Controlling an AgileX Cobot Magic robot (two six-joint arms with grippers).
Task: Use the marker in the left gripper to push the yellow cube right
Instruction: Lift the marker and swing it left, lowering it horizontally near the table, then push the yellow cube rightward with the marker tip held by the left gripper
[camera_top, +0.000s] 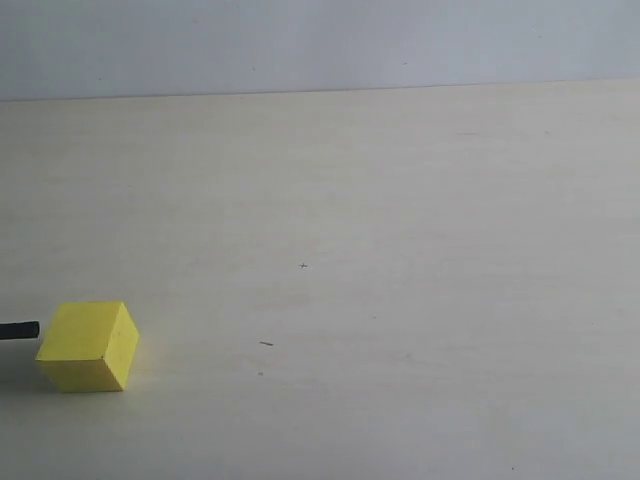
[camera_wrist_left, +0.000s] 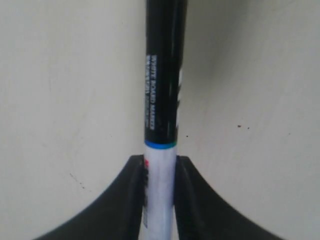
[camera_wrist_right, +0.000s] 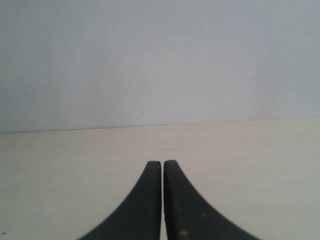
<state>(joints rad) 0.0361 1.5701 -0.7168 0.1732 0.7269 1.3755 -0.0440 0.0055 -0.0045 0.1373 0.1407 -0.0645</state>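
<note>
Left fingers (camera_wrist_left: 112, 202) matte black, curved and tapering, right fingers (camera_wrist_right: 137, 205) equally black and curved

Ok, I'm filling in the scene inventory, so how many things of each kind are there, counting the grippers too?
Markers: 1, the marker, clamped in the left gripper
Cubes: 1, the yellow cube
Grippers: 2, the left gripper and the right gripper, whose fingers are closed on nothing
Total: 4

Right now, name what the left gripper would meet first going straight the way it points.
Unclear: what the marker held by the left gripper would meet first can't be told from these views.
</note>
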